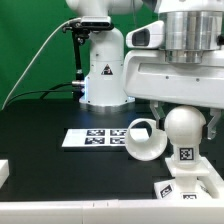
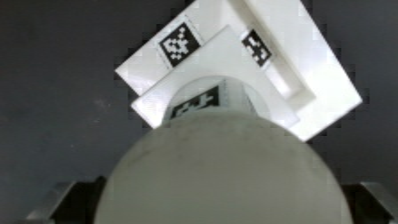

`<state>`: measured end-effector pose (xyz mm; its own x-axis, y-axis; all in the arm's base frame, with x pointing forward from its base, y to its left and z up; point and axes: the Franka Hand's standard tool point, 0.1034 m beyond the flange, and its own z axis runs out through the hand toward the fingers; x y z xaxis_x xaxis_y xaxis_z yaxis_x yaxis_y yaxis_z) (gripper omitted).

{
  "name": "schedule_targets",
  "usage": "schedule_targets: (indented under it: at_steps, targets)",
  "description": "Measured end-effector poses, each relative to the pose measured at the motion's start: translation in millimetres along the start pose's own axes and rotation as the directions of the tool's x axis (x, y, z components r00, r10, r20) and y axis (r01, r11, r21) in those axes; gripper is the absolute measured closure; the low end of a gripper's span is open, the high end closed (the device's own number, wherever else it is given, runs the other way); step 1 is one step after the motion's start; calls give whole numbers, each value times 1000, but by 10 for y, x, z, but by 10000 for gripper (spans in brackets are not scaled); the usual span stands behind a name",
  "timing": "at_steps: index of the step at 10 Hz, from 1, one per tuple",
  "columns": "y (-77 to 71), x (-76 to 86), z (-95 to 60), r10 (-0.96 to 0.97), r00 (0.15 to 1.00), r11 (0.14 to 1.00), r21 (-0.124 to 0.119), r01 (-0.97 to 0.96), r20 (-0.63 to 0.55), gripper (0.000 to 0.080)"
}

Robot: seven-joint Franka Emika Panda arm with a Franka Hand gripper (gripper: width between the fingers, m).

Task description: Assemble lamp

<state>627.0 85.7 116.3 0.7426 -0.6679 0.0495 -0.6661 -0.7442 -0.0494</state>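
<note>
At the tabletop's [image 1: 60,175] near edge, on the exterior view's right, lies the square lamp base [image 1: 190,188]. The bulb [image 1: 185,128] stands upright on its stem directly above it, and the gripper [image 1: 186,118] has its jaws closed against the bulb's sides. Just beyond and to the left, the shade [image 1: 145,140] lies on its side. Its hollow shows its own white wall and the dark background. Dark bare tabletop stretches left. Farther off are the marker board [image 1: 92,138] and the robot pedestal [image 1: 103,75].

You see the bulb [image 2: 214,165] filling the foreground, its tagged stem [image 2: 199,100] meeting the white base [image 2: 294,60]. The base lies skewed on the dark table [image 2: 54,60], showing two tags [image 2: 180,43].
</note>
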Motion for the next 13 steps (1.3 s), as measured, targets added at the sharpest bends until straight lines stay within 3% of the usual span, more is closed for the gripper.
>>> schedule_targets:
  at_steps: [3, 4, 5, 7, 9, 11, 12, 13]
  targets:
    - [13, -29, 11, 197, 980, 980, -10, -197, 9, 223]
    - [23, -46, 20, 351, 936, 936, -15, -351, 23, 223]
    - [3, -89, 31, 537, 843, 844, -21, -537, 21, 223]
    - [-28, -104, 28, 777, 626, 628, -10, -778, 58, 223]
    - [-32, -120, 44, 837, 543, 545, -20, -838, 68, 223]
    - [-23, -115, 49, 781, 621, 623, -16, -782, 68, 223]
    - [18, -91, 57, 675, 734, 737, -28, -675, 76, 127]
    - [25, -56, 55, 539, 838, 842, -26, -539, 86, 108]
